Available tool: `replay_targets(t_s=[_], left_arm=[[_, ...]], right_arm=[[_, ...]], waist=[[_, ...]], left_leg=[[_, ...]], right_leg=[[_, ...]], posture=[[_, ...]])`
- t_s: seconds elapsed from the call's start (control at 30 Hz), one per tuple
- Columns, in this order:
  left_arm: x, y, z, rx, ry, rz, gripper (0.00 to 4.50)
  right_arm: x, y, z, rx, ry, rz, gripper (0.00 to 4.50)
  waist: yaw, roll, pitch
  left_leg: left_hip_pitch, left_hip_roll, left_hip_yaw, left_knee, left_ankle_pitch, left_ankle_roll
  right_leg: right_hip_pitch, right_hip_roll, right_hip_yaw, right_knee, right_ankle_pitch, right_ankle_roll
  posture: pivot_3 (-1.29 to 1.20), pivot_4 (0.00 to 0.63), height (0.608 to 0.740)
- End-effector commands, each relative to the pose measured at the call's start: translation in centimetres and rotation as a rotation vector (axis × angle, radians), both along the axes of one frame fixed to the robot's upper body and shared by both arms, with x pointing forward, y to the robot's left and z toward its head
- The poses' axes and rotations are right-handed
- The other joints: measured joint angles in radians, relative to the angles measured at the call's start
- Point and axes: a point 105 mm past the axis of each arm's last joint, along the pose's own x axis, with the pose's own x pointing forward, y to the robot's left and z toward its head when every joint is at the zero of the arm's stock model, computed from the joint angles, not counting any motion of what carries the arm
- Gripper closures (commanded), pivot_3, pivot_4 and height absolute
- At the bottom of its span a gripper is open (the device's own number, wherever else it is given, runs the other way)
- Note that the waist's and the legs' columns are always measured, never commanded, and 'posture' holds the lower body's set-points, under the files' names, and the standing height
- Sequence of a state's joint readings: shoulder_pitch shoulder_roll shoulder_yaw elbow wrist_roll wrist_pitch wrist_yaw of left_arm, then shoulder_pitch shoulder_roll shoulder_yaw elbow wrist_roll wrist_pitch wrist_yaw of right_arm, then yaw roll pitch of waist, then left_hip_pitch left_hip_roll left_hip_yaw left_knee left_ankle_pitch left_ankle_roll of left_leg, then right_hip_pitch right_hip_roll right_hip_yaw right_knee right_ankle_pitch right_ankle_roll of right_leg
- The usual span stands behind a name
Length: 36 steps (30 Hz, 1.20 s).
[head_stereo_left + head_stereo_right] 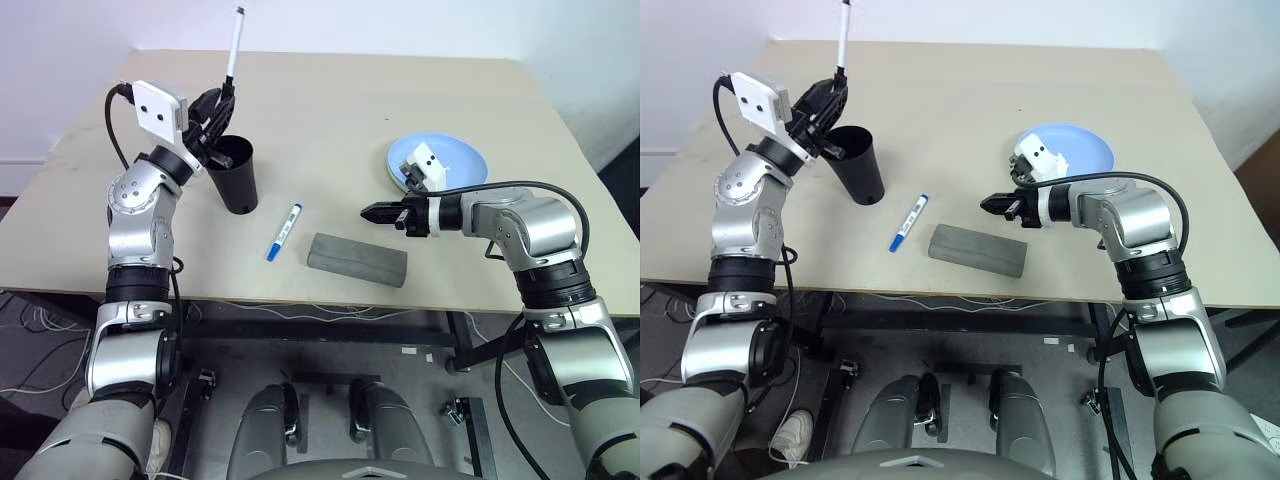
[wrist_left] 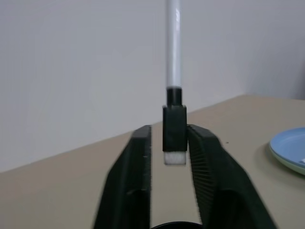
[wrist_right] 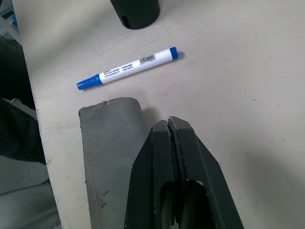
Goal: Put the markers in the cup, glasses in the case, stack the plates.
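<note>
The left claw (image 1: 222, 100) stands part open around the black pen (image 1: 234, 50) over the cup (image 1: 233, 174); open wider, drop straight. The right claw (image 1: 372, 212) is shut, empty.

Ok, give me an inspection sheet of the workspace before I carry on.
Surface: beige table, flat.
Job's things: black cup upright, left side; black-capped marker upright over it; blue-capped marker lying between cup and closed grey case; light blue plate, right side.
Clutter: nothing seen.
Tools: left tool open around the black-capped marker's cap, a gap showing on one side; right tool shut, empty, above the table near the case.
Cables: black arm cables; loose floor cables under the table.
Surroundings: white wall.
</note>
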<state>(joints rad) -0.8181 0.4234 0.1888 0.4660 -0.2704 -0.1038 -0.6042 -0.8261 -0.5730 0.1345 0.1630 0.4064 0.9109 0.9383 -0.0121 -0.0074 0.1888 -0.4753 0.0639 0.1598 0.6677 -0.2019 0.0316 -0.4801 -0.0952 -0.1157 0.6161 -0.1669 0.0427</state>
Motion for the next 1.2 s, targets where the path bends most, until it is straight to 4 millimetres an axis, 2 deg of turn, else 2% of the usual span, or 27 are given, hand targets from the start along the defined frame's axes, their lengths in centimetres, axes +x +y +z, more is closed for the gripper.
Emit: replay_targets(t_s=[0.03, 0.2, 0.23, 0.47, 0.57, 0.67, 0.77, 0.87, 1.0, 1.2], left_arm=[[-0.8, 0.2, 1.6, -0.001, -0.064, 0.02, 1.91], [-1.5, 0.3, 1.2, 0.003, -0.051, 0.02, 0.21], [-1.7, 0.2, 1.1, 0.004, -0.05, 0.02, 0.08], [-2.3, 0.0, 1.0, -0.003, -0.023, 0.002, 0.08], [-3.6, -0.8, 1.0, 0.004, 0.02, -0.096, 0.08], [-5.6, -1.9, 0.2, 0.075, 0.113, -0.203, 0.08], [-6.9, -2.0, -0.5, 0.12, 0.234, -0.215, 0.08], [-7.6, -1.7, -1.3, 0.148, 0.373, -0.198, 0.08], [-8.1, -1.3, -2.5, 0.178, 0.532, -0.151, 0.08], [-8.5, -1.8, -4.4, 0.182, 0.708, -0.119, 0.08]], right_arm=[[0.1, -0.4, 1.5, 0.01, -0.054, -0.005, 4.5], [0.1, -0.3, 1.3, 0.002, -0.05, -0.004, 4.5], [0.1, -0.3, 1.3, 0.003, -0.049, -0.001, 4.5], [0.1, 0.0, 1.4, 0.009, -0.05, 0.011, 4.5], [0.1, 0.1, 1.7, 0.024, -0.048, 0.015, 4.5], [0.3, -0.1, 1.5, 0.026, -0.033, 0.001, 4.5], [0.3, -0.2, 1.6, 0.037, -0.024, 0.004, 4.5], [0.4, -0.6, 1.7, 0.034, -0.037, -0.005, 4.5], [0.2, -1.4, 2.3, 0.015, -0.1, 0.009, 4.5], [-0.9, -2.1, 4.9, 0.1, -0.231, 0.07, 4.5]], waist=[[0.0, 0.0, 0.0], [-0.001, 0.0, 0.0], [-0.001, 0.0, 0.0], [0.0, 0.0, 0.0], [-0.001, 0.0, 0.0], [-0.005, 0.0, 0.0], [-0.004, 0.0, 0.0], [-0.001, 0.0, 0.0], [0.001, 0.0, 0.0], [0.0, 0.0, 0.0]], left_leg=[[0.0, 0.0, 0.0, 0.0, 0.0, 0.0], [0.0, 0.0, 0.0, 0.0, 0.0, 0.0], [0.0, 0.0, 0.0, 0.0, 0.0, 0.0], [0.0, 0.0, 0.0, 0.0, 0.0, 0.0], [0.0, 0.0, 0.0, 0.0, 0.0, 0.0], [0.0, 0.0, 0.0, 0.0, 0.0, 0.0], [0.0, 0.001, 0.0, 0.0, 0.0, 0.0], [0.001, 0.001, 0.0, 0.0, 0.0, -0.001], [0.001, 0.001, 0.0, 0.0, 0.0, -0.001], [0.001, 0.001, 0.0, -0.001, 0.0, -0.001]], right_leg=[[0.0, 0.0, 0.0, 0.0, 0.0, 0.0], [0.0, 0.0, 0.0, 0.0, 0.0, 0.0], [0.0, 0.0, 0.0, 0.0, 0.0, 0.0], [0.0, 0.0, 0.0, 0.0, 0.0, 0.0], [0.0, 0.0, 0.0, 0.0, 0.0, 0.0], [0.0, 0.001, 0.0, 0.0, 0.0, 0.0], [0.0, 0.001, 0.0, 0.001, 0.0, 0.0], [0.0, 0.001, 0.0, 0.001, -0.002, -0.003], [0.001, 0.0, 0.0, 0.0, -0.004, 0.001], [0.0, 0.001, 0.0, -0.002, -0.004, 0.001]], posture=[[0.0, 0.15, 0.71], [0.0, 0.15, 0.71], [0.0, 0.15, 0.71], [0.0, 0.15, 0.71], [0.0, 0.15, 0.71], [0.0, 0.15, 0.71], [0.0, 0.15, 0.71], [0.0, 0.15, 0.71], [0.0, 0.15, 0.71], [0.0, 0.15, 0.71]])
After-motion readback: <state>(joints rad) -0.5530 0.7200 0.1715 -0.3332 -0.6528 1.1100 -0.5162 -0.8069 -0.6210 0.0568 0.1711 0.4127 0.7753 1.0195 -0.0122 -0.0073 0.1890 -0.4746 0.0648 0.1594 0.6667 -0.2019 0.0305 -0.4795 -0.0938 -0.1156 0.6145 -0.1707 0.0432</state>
